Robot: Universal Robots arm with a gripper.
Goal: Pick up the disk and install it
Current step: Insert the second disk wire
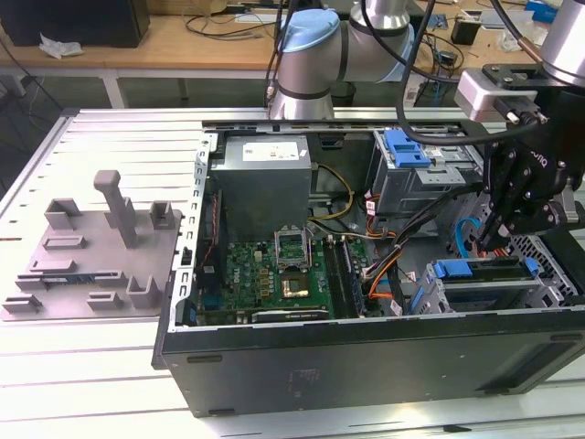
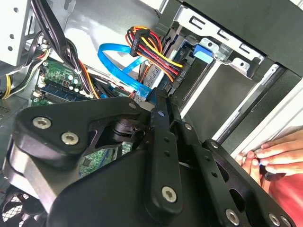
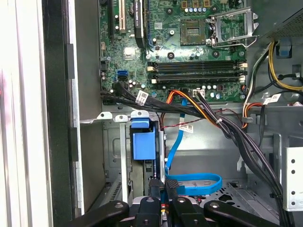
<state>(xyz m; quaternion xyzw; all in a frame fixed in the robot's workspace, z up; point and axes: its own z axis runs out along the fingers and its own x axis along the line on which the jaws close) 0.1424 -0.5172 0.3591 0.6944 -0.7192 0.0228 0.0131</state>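
The pincer (image 1: 498, 240) is hanging inside the open computer case (image 1: 366, 366), at the exterior view's right, just above a drive bay with a blue handle (image 1: 484, 268). In the first wrist view its two black fingers (image 3: 172, 189) are standing almost together, with only a thin gap between them, and a cable is pinched there. The disk is sitting in the bay in front of the fingers: its blue frame (image 3: 143, 142) is standing upright between silver metal walls, and in the second wrist view its blue tab (image 2: 203, 52) is showing under the metal cage. A blue flat cable (image 3: 194, 182) is curving just beside the fingers. A grey fixture plate (image 1: 91, 256) is lying on the tabletop (image 1: 91, 384), well apart from the case. A person's hand (image 2: 277, 153) is resting near the case edge.
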